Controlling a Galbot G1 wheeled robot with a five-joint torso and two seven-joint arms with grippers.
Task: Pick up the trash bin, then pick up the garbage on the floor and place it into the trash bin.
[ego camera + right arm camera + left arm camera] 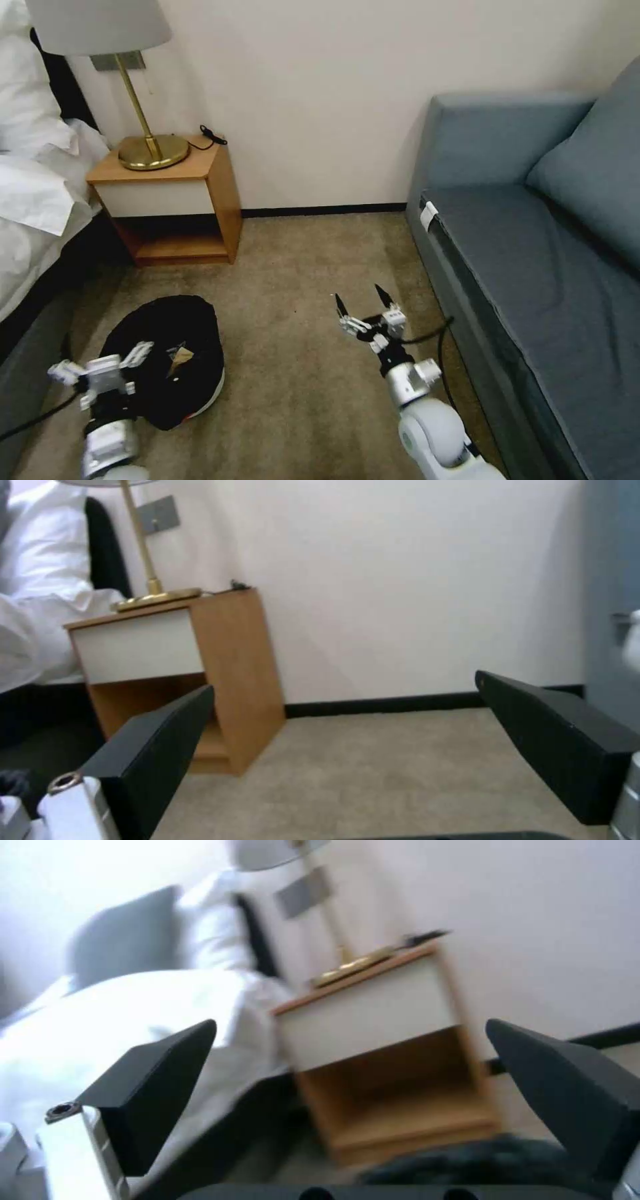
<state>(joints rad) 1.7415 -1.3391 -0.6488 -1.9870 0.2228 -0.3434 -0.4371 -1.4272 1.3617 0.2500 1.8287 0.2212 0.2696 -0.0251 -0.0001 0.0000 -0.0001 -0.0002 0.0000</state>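
The trash bin point(167, 360), round, low and black with a bag liner, sits on the carpet at the left, in front of the nightstand. A brownish-gold scrap of garbage point(179, 355) lies inside it. My left gripper point(110, 355) hovers at the bin's near-left edge, open with nothing between its fingers. In the left wrist view its fingers point(157, 1075) stand wide apart, with the bin's dark top point(480, 1160) just beyond them. My right gripper point(358, 294) hangs open over bare carpet mid-floor, well right of the bin. Its fingers point(567, 735) hold nothing.
A wooden nightstand point(213, 180) with a brass lamp point(152, 150) stands against the back wall. A bed with white linen point(33, 200) runs along the left. A grey-blue sofa point(533, 267) borders the right. Beige carpet point(300, 267) lies between them.
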